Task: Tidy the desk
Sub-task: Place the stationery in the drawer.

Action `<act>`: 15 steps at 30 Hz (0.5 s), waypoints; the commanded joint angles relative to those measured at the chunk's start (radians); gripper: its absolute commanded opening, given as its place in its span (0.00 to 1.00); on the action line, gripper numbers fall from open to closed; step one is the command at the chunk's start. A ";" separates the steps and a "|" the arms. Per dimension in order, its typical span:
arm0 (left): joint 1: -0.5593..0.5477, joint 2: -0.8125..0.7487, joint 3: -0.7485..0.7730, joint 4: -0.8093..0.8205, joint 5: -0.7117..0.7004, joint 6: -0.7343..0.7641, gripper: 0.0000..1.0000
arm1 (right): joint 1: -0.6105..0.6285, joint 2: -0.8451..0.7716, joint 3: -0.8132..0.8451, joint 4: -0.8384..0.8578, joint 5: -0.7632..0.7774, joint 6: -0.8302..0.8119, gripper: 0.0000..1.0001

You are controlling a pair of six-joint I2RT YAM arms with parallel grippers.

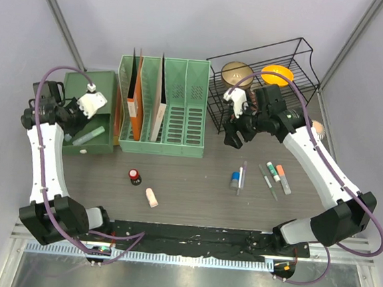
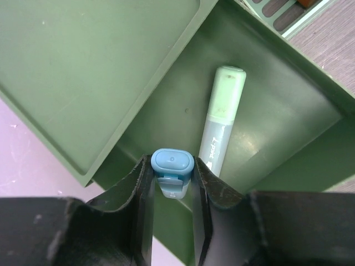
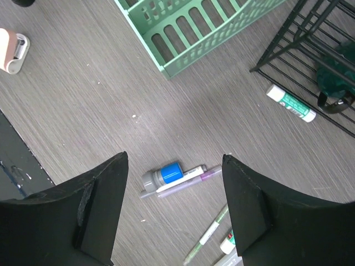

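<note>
The desk (image 1: pixel 195 174), matte grey wood-grain, lies under both grippers. A smooth green plastic tray (image 2: pixel 272 83) sits directly below the left gripper (image 2: pixel 172 177), which is clamped on a blue-capped pen (image 2: pixel 172 160) pointing downward. A mint marker (image 2: pixel 222 122) lies lengthwise just ahead. The right gripper (image 3: pixel 175 158), jaws apart, hovers over loose pens (image 3: pixel 177 178).

Between the black fingers (image 2: pixel 133 194) of the left gripper (image 2: pixel 172 169) sits a light blue marker (image 2: pixel 172 162). Just ahead of it, a pale green marker (image 2: pixel 222 119) lies in a dark green tray (image 2: pixel 277 105). Under the black right gripper (image 3: pixel 175 159), the desk (image 3: pixel 83 100) is grey-brown with wood lines, and a little tube (image 3: pixel 163 175) is blue and grey.
</note>
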 commanded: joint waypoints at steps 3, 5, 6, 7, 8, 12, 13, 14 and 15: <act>0.004 0.006 -0.020 0.066 0.024 0.020 0.38 | -0.013 -0.018 0.000 -0.004 0.097 0.013 0.73; 0.004 0.009 -0.020 0.071 0.029 0.018 0.40 | -0.022 -0.016 -0.001 -0.007 0.133 0.027 0.73; 0.006 0.012 -0.020 0.074 0.030 0.017 0.41 | -0.031 -0.010 -0.004 -0.009 0.171 0.031 0.73; 0.006 0.017 -0.018 0.075 0.035 0.015 0.41 | -0.040 -0.006 -0.006 -0.010 0.192 0.036 0.73; 0.004 0.020 -0.018 0.075 0.038 0.017 0.42 | -0.047 0.000 -0.009 -0.015 0.209 0.045 0.72; 0.004 0.027 -0.014 0.075 0.058 0.008 0.47 | -0.100 0.033 -0.047 -0.029 0.274 0.044 0.71; 0.006 0.029 -0.014 0.077 0.067 0.003 0.48 | -0.117 0.040 -0.058 -0.029 0.312 0.041 0.71; 0.004 0.026 -0.014 0.078 0.075 -0.004 0.50 | -0.128 0.045 -0.070 -0.029 0.332 0.038 0.71; 0.006 0.024 -0.009 0.089 0.078 -0.018 0.55 | -0.140 0.049 -0.093 -0.029 0.343 0.030 0.70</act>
